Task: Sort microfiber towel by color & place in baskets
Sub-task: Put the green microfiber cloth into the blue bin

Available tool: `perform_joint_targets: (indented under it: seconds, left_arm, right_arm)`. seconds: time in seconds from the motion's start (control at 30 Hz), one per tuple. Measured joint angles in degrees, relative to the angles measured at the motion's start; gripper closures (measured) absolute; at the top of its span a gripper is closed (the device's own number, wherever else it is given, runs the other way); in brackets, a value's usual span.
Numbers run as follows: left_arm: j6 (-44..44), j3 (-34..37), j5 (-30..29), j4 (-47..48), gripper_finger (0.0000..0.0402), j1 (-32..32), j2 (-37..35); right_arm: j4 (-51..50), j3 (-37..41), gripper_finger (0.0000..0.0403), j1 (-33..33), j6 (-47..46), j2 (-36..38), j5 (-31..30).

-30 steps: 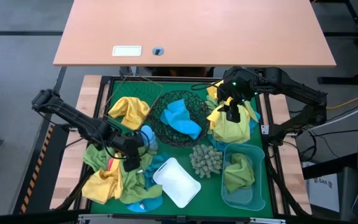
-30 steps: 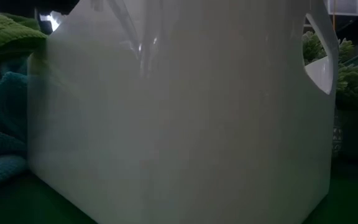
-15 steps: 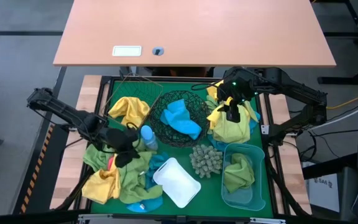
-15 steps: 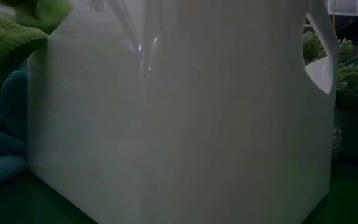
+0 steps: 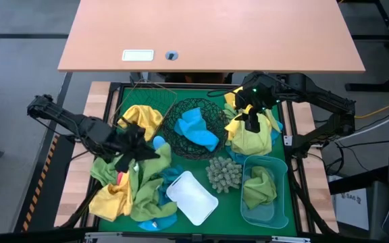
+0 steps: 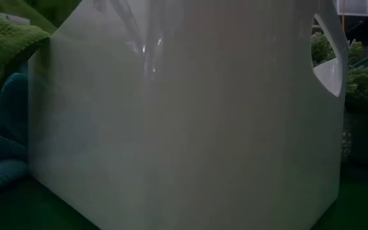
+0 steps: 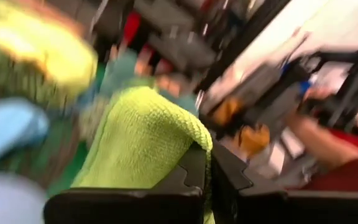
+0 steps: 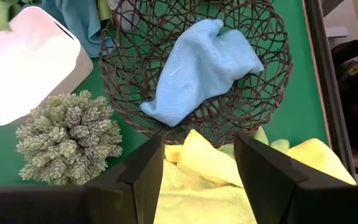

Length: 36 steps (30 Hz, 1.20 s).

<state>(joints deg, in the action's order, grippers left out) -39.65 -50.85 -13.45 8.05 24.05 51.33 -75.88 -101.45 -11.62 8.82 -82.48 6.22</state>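
Observation:
My left gripper (image 5: pixel 132 156) is shut on a lime green towel (image 7: pixel 143 134) above the mixed heap of yellow, green and blue towels (image 5: pixel 123 196) at the near left. My right gripper (image 8: pixel 199 144) stands open over yellow towels (image 8: pixel 194 180) heaped at the far right (image 5: pixel 252 138). A blue towel (image 5: pixel 198 128) lies in the black wire bowl (image 5: pixel 181 111). A green towel (image 5: pixel 258 185) lies in the translucent blue tub (image 5: pixel 279 169). The white tub (image 5: pixel 191 197) lies near the front. My left gripper pinches a fold at the upper end of the lime green towel (image 7: pixel 194 140) between its two shut fingers. The towel hangs below the fingers, and its lower part (image 5: pixel 140 177) reaches down onto the heap. The picture is blurred, so layers cannot be told.
A spiky grey-green ball (image 5: pixel 223 174) sits between the white tub and the blue tub. A small blue bottle (image 5: pixel 159 145) stands by the bowl's left rim. Another yellow towel (image 5: pixel 140 118) lies far left. In the low view the white tub's wall (image 6: pixel 184 128) fills the picture.
My left gripper has shut on the lime green towel in the heap, then risen and drawn back toward the table's left and far side, tipping from pointing down toward level. The towel's gripped end has come up with it; its lower part stays on the heap.

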Motion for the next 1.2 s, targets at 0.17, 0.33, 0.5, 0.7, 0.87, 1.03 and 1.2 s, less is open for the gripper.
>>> perform_joint_targets:
  seconds: [0.17, 0.33, 0.5, 0.7, 0.87, 1.03, 1.2]
  left_arm:
    - [7.7, 0.0, -4.3, -10.8, 0.0401, 0.0, 1.1]
    - [14.6, 0.0, -9.2, -20.7, 0.0401, -0.3, 3.1]
    - [19.1, 0.0, -9.5, -28.4, 0.0401, -1.8, 5.9]
    - [20.9, 0.0, -9.5, -35.6, 0.0401, -5.1, 9.8]
    - [20.9, 0.0, -9.4, -38.7, 0.0401, -8.3, 13.1]
    - [20.9, -0.1, -5.3, -42.8, 0.0401, -11.2, 15.8]
    - [20.9, -0.1, -1.9, -45.0, 0.0401, -13.4, 17.4]
  right_arm:
    - [4.4, 0.0, 0.0206, 0.0, 0.0, 0.0, 5.8]
    - [14.4, 0.0, 0.0206, 0.0, 0.0, 0.0, 12.8]
    - [24.2, 0.0, 0.0206, 0.0, 0.0, -0.2, 13.2]
    - [31.1, 0.0, 0.0206, 0.0, 0.1, -1.3, 15.2]
    - [33.8, 0.0, 0.0206, 0.4, 0.4, -2.6, 17.5]
    - [36.2, 0.0, 0.0206, 2.1, 0.4, -5.2, 17.3]
    - [39.0, 0.0, 0.0206, 4.6, 0.4, -8.2, 17.4]
